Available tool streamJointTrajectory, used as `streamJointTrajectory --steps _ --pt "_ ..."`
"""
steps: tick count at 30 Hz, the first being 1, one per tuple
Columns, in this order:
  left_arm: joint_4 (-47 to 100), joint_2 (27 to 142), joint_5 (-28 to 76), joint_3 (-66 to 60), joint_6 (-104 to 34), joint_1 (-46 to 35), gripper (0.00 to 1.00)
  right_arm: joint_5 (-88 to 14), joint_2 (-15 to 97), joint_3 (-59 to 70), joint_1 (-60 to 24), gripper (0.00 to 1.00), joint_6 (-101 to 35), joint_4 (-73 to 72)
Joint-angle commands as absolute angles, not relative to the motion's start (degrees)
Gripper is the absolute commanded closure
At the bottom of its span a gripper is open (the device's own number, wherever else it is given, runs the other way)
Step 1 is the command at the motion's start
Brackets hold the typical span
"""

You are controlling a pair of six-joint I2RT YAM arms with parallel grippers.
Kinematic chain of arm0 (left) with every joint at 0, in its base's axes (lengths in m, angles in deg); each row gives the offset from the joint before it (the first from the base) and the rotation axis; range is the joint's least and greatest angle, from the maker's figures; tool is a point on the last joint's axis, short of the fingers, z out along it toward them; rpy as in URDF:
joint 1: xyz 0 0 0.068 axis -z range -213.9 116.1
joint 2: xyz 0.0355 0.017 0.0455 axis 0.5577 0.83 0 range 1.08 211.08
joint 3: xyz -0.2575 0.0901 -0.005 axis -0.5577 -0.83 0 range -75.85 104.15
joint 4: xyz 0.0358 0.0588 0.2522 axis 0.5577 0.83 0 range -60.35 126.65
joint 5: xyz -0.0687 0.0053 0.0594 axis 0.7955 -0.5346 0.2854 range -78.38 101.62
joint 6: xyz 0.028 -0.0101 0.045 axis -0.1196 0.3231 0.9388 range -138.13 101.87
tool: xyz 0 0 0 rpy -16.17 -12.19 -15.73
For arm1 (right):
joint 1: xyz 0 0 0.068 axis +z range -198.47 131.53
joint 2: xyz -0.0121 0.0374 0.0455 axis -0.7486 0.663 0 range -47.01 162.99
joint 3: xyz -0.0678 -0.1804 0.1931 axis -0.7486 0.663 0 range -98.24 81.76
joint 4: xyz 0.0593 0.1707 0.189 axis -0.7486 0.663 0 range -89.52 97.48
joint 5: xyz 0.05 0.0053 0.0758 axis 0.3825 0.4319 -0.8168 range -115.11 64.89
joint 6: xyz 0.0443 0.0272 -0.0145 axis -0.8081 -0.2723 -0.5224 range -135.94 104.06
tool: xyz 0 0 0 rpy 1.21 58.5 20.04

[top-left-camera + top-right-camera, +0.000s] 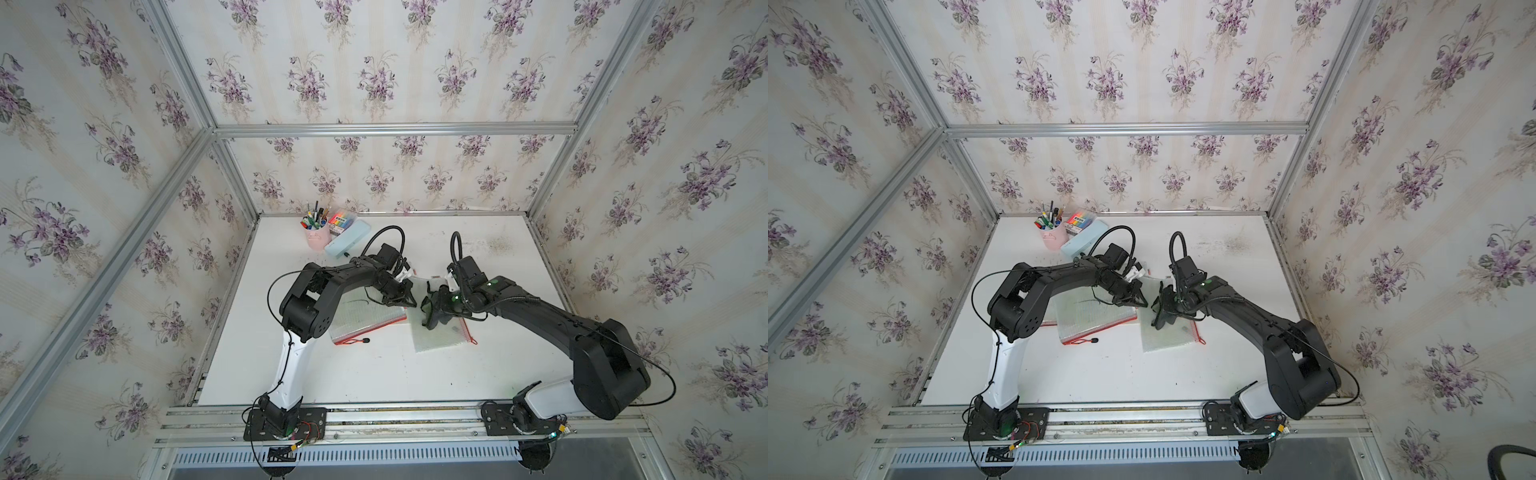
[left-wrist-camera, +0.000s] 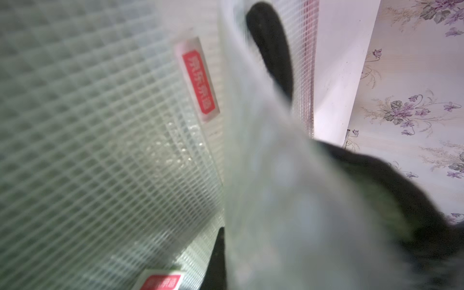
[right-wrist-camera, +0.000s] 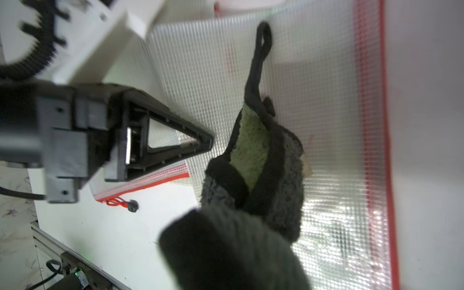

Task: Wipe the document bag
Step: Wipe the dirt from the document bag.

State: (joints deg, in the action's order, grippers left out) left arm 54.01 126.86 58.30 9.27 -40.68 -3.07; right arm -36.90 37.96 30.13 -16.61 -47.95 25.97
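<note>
Left gripper (image 1: 410, 302) pinched shut on raised corner of red-edged translucent mesh document bag (image 1: 441, 338). Dark grey-green fluffy cloth (image 3: 251, 148) droops onto bag, swathing right gripper (image 1: 434, 309); its finger spread can't be told.

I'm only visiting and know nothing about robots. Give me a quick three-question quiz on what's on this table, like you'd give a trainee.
1. True or false: the pink pen cup stands between the two arms.
2. What hangs from the right gripper? A) a sponge B) a dark cloth C) a marker
3. How many mesh document bags with red zips lie on the table?

Key: 1 false, it stands near the far left corner, beside the pale blue case. 2 B. 3 three: two partly under the left arm, one under the cloth.
</note>
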Motion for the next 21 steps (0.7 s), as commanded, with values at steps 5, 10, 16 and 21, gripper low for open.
streamJointTrajectory --steps 5,10,16,21 --pt "54.8 127.6 58.7 9.5 -39.8 -3.1 1.00 -31.1 42.6 30.6 -13.1 0.41 -45.7 14.8" --pt "54.7 127.1 58.3 8.8 -39.7 -3.1 1.00 -25.0 48.3 27.5 -10.0 0.40 -42.3 17.4" --pt "54.4 127.0 58.3 8.4 -39.8 -3.1 1.00 -20.3 51.4 29.3 -8.5 0.57 -40.5 20.6" --pt "54.5 127.2 58.2 8.6 -39.6 -3.1 1.00 -16.1 49.9 33.5 -8.5 0.75 -42.2 22.1"
